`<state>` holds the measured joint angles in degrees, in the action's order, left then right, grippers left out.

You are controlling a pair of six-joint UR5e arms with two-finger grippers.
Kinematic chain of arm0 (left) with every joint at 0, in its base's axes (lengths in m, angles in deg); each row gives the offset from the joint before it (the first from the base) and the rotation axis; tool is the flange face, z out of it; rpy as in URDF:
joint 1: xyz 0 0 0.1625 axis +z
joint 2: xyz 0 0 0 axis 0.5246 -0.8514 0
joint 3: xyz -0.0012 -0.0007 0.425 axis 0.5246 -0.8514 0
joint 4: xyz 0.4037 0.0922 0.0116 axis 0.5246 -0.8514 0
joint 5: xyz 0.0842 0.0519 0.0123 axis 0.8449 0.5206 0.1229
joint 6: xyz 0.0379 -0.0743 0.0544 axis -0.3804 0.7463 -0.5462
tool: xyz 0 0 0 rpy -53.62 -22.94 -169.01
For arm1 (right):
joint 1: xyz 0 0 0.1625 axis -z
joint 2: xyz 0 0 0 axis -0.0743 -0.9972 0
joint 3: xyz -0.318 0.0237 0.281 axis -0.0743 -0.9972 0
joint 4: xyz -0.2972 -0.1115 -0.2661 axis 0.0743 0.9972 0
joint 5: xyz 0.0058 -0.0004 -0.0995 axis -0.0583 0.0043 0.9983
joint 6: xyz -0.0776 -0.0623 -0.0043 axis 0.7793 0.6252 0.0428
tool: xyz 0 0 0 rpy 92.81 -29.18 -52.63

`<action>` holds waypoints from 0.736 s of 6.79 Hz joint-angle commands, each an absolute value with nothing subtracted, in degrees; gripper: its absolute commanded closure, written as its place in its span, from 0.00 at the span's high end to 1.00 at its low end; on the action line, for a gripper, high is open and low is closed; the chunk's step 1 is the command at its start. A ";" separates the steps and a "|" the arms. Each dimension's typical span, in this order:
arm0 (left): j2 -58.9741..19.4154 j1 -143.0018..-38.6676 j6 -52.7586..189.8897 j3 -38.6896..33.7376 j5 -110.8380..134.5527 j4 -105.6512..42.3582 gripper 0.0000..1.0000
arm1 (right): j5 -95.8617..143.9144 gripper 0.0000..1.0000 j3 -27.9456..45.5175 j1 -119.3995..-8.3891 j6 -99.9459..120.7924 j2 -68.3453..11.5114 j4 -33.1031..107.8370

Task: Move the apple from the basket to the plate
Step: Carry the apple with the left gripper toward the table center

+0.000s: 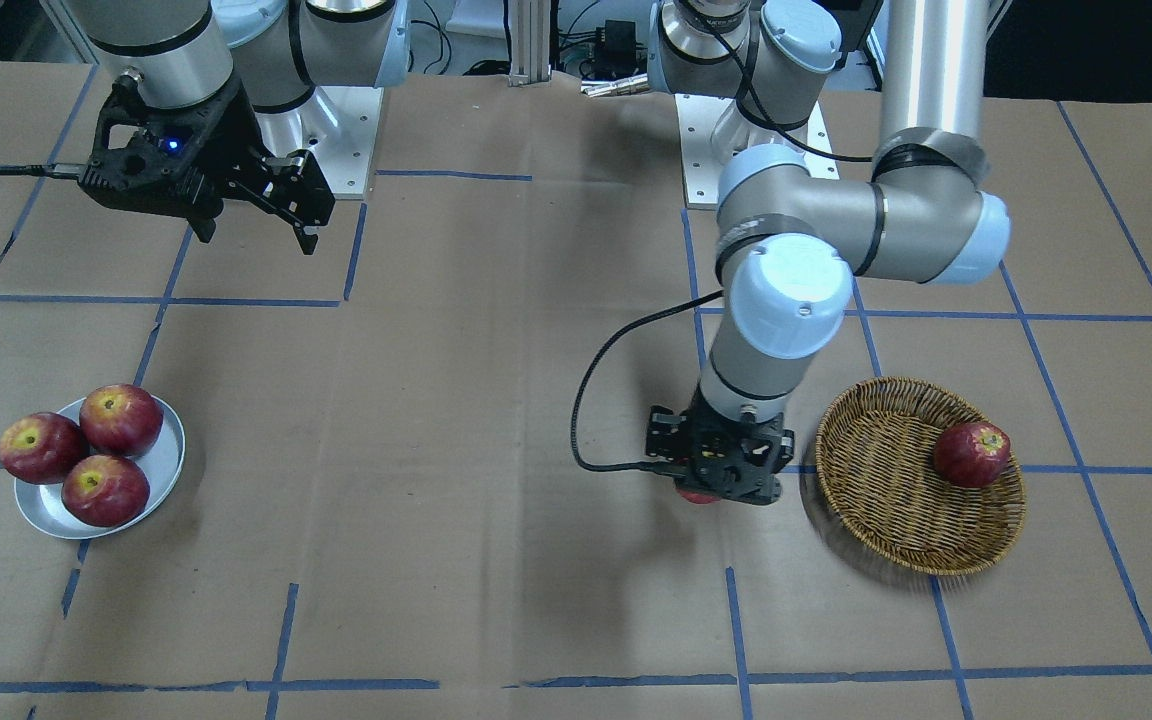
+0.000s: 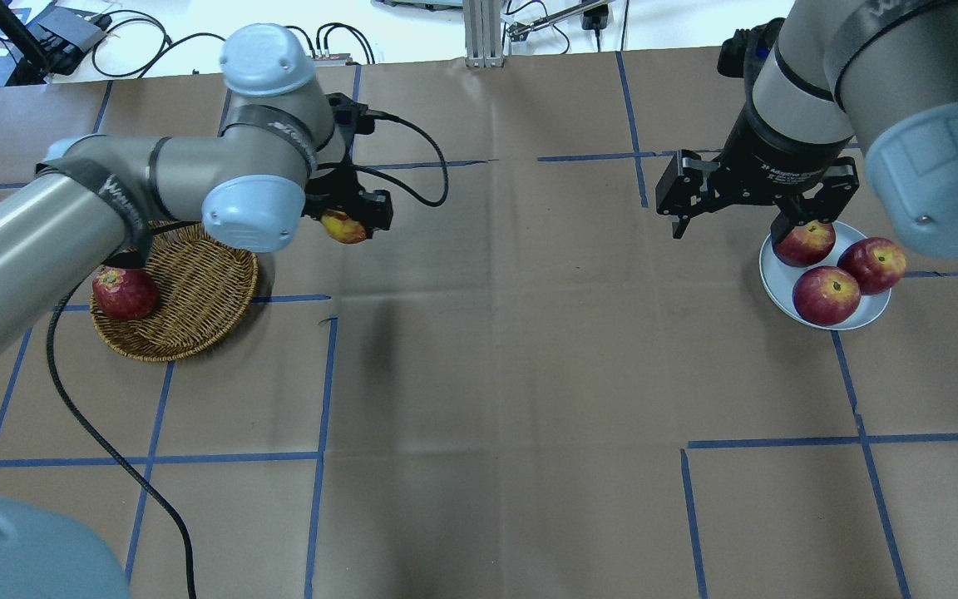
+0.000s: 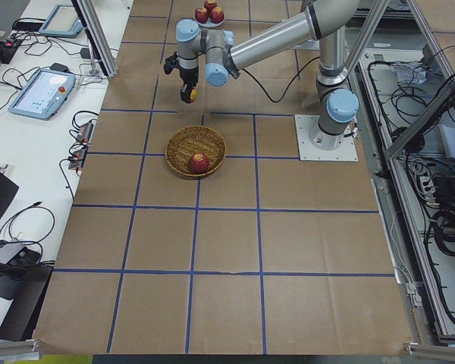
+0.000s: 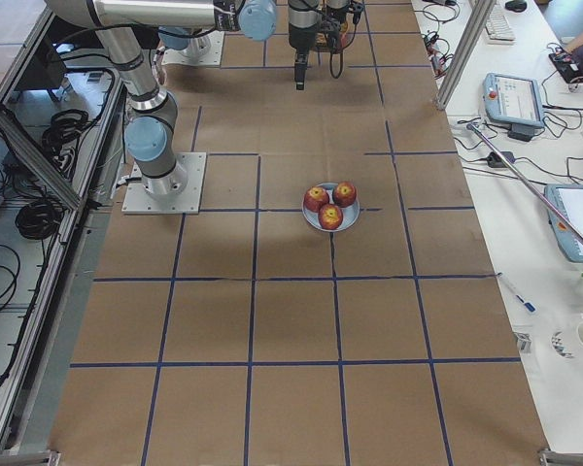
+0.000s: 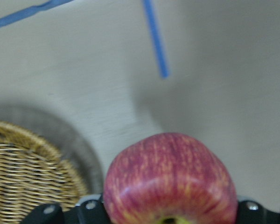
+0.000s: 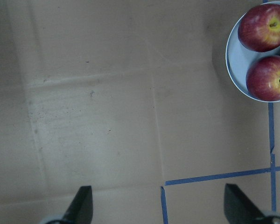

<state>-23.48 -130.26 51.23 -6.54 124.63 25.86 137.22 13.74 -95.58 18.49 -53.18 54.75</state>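
Note:
My left gripper [image 2: 348, 218] is shut on the pinkish-red, yellow-streaked apple [image 2: 343, 227] and holds it above the table, just beside the wicker basket [image 2: 196, 287]. The left wrist view shows the apple [image 5: 170, 179] between the jaws, with the basket's rim [image 5: 28, 172] at lower left. In the front view only a sliver of the apple [image 1: 698, 496] shows under the gripper [image 1: 718, 478]. The metal plate [image 2: 772, 270] holds three darker apples. My right gripper [image 2: 733, 225] is open and empty, raised beside the plate [image 6: 235, 51].
One dark red apple [image 2: 124, 292] lies in the basket [image 1: 886, 500]. Three dark apples [image 1: 106, 445] fill most of the plate [image 1: 168, 462]. The left arm's black cable [image 1: 596, 400] hangs near the gripper. Brown paper with blue tape lines covers the table.

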 commanded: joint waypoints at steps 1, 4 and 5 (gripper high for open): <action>-30.13 -139.45 60.68 -0.21 124.88 25.31 0.54 | 137.22 1.00 13.79 -95.58 18.49 -53.18 54.75; -34.63 -143.61 63.77 0.51 125.06 26.71 0.54 | 137.22 1.00 13.79 -95.58 18.49 -53.18 54.66; -34.99 -143.96 64.38 0.43 124.97 26.71 0.54 | 137.22 1.00 13.79 -95.49 18.49 -53.18 54.66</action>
